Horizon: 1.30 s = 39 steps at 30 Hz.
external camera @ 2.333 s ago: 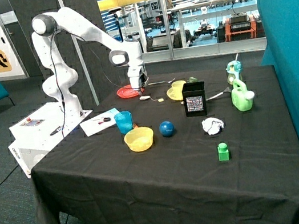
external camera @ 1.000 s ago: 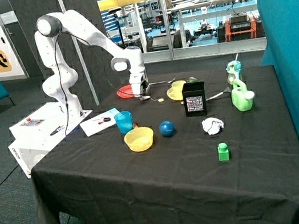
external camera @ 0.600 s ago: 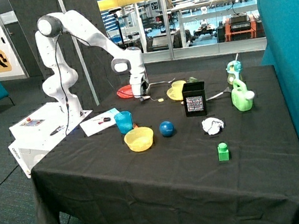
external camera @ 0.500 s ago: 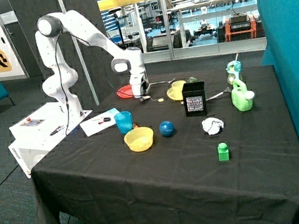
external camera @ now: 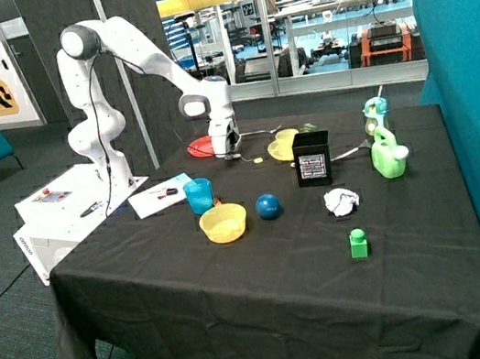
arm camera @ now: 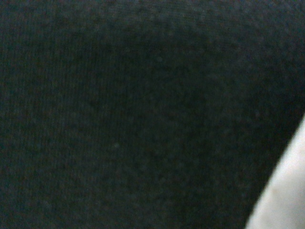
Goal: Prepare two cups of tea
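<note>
Outside view: hand (external camera: 232,154) rests low on the black worktop (external camera: 265,268) beside a red plate (external camera: 201,147); its opening cannot be told.

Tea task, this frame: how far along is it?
Nothing looks done: no tea bag shows in the blue tumbler or the yellow cup. In hand: the gripper is down at the black cloth beside the red plate, apparently at a tea bag. Left: bagging both cups.

Outside view evenly lit and clear; wrist view dim, blurred, nearly all dark.
</note>
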### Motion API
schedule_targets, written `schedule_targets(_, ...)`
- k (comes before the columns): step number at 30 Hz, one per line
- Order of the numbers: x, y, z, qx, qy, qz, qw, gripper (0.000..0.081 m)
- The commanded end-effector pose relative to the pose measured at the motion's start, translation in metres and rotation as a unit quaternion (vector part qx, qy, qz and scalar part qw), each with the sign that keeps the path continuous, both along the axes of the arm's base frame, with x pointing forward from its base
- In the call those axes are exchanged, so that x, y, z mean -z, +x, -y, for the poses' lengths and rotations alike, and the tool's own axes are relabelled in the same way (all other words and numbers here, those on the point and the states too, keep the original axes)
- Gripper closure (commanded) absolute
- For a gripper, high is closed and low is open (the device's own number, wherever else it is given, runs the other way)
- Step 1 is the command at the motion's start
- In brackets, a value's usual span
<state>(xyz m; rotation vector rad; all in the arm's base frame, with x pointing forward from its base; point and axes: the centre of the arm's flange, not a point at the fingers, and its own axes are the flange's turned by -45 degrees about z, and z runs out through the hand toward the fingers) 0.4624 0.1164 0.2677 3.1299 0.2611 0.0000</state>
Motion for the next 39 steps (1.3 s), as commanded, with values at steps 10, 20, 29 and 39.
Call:
schedule_targets(10, 0.000, -0.004, -0.007, -0.018, 0.00041, 0.0000, 0.9998, 0.0808)
schedule_targets(20, -0.023, 0.004, -0.007, -0.027, 0.00041, 0.0000, 0.9996, 0.0808)
schedule_targets(29, -0.052, 0.016, -0.003, -0.031, 0.00041, 0.0000, 0.9995, 0.0808)
schedule_targets(39, -0.099, 0.039, -0.002, -0.051, 0.00041, -0.0001, 0.9987, 0.0808)
